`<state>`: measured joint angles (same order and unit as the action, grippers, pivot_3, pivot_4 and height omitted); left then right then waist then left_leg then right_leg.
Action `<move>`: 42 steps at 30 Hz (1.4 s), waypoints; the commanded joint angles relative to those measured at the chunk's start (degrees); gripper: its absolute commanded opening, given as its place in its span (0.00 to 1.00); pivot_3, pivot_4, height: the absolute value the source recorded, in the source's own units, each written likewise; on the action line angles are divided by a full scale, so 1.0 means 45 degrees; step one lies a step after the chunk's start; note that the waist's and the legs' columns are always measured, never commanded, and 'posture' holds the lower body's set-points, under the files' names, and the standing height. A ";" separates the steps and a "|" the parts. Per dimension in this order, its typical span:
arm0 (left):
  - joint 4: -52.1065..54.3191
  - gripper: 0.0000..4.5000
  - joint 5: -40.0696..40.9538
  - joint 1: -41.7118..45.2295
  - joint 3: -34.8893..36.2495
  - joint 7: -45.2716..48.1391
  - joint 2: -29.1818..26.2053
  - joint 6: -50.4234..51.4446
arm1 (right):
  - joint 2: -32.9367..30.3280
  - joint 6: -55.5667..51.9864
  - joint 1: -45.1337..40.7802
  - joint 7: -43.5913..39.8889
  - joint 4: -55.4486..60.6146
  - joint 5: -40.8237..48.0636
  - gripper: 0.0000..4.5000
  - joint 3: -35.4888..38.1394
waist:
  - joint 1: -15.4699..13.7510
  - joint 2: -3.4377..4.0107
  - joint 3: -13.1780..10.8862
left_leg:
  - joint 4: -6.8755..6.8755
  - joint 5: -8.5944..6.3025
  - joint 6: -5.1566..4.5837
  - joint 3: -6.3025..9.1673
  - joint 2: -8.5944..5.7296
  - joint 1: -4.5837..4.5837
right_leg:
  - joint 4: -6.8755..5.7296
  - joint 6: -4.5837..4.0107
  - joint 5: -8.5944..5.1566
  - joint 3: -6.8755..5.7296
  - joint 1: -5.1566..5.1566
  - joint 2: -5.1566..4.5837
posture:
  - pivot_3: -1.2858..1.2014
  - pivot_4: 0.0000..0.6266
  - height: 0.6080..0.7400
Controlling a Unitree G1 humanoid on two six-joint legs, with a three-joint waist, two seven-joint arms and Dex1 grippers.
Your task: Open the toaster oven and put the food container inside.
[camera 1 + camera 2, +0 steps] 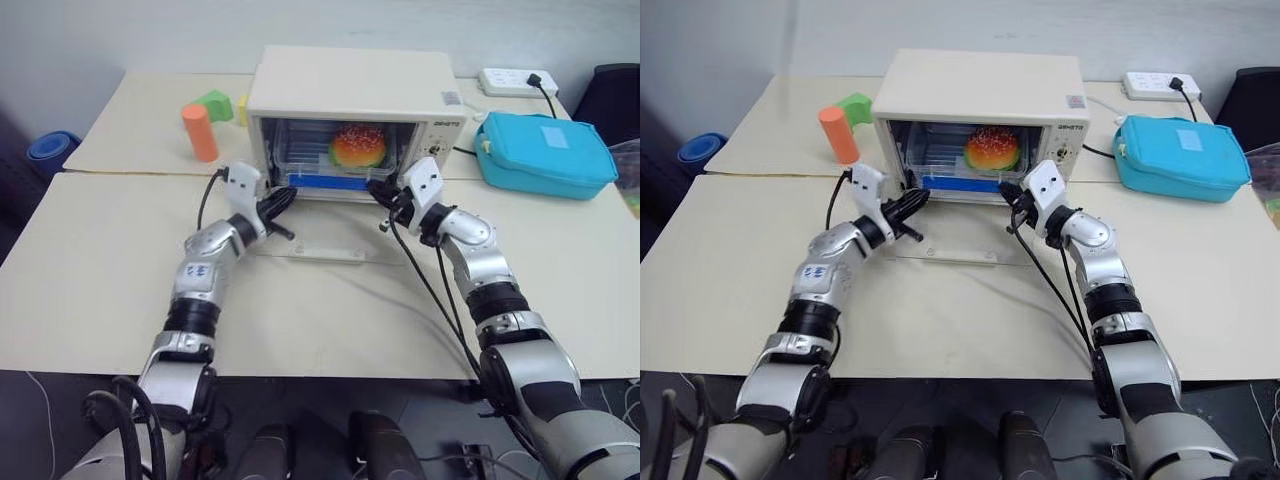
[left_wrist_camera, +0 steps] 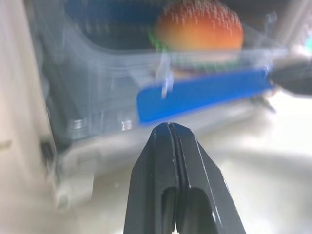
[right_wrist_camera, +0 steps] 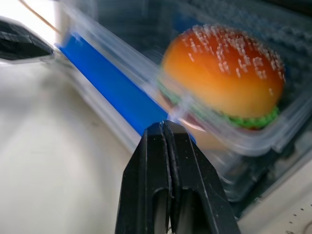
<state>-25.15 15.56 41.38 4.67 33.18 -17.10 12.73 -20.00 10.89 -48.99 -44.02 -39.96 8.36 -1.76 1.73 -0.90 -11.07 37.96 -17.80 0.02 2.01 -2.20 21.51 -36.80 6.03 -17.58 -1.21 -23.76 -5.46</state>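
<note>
You have the food container (image 1: 330,160), a clear shallow box with a blue front clip and a toy hamburger (image 1: 358,146) showing through it, sitting inside the open toaster oven (image 1: 355,95), just ahead of both hands. Your left hand (image 1: 285,197) and right hand (image 1: 380,192) are each fully closed and hold nothing, fingertips close to the container's blue edge.

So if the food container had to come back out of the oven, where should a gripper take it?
Probably by the blue clip on the food container, coming straight in from the front: only that edge faces the toaster oven opening.
</note>
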 commanded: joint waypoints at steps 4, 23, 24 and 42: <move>0.4363 0.25 0.2741 -0.2067 0.1212 0.4259 -0.3278 0.1983 | -0.2059 -0.2288 0.2538 -0.1537 0.5153 0.1306 0.00 0.0793 | -0.0037 0.0008 -0.0004 | 0.0005 -0.0003 0.0003 0.0030 -0.0002 0.0023 | 0.0013 -0.0003 -0.0001 0.0046 -0.0002 -0.0009 | 0.52 0.24 1.00; 0.5984 0.99 0.4435 -0.4882 0.1716 0.9124 -0.5384 0.0739 | -0.1941 0.1830 0.3992 -0.4853 0.1277 0.1259 0.00 0.0675 | 0.0018 0.0015 -0.0007 | -0.0041 -0.0009 -0.0001 0.0007 0.0029 -0.0045 | 0.0072 -0.0016 -0.0008 0.0063 0.0047 0.0006 | 0.52 0.24 1.00; 0.6052 0.99 0.4596 -0.4904 0.1895 0.8802 -0.5323 0.0953 | -0.1847 0.1749 0.4029 -0.4914 0.1584 0.1539 0.00 0.0830 | 0.0003 0.0015 -0.0007 | -0.0039 -0.0009 -0.0001 0.0008 0.0028 -0.0044 | 0.0068 -0.0016 -0.0008 0.0065 0.0047 0.0005 | 0.52 0.24 1.00; 0.6769 1.00 0.3903 -0.5606 0.3534 0.4095 -0.4443 0.0519 | -0.1158 -0.3510 0.2083 -0.3389 0.5912 0.6468 0.09 0.3161 | -0.0067 0.0020 -0.0009 | -0.0024 -0.0015 0.0002 0.0034 0.0018 -0.0027 | 0.0074 -0.0016 -0.0008 0.0049 0.0042 -0.0003 | 0.52 0.24 1.00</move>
<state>3.90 35.95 17.20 20.94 50.39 -36.24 18.76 -23.45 -2.89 -40.00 -57.93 -16.65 35.62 11.51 1.43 -0.81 -11.11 37.80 -17.88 0.01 2.15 -2.14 21.41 -36.46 5.95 -17.62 -0.98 -23.58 -5.49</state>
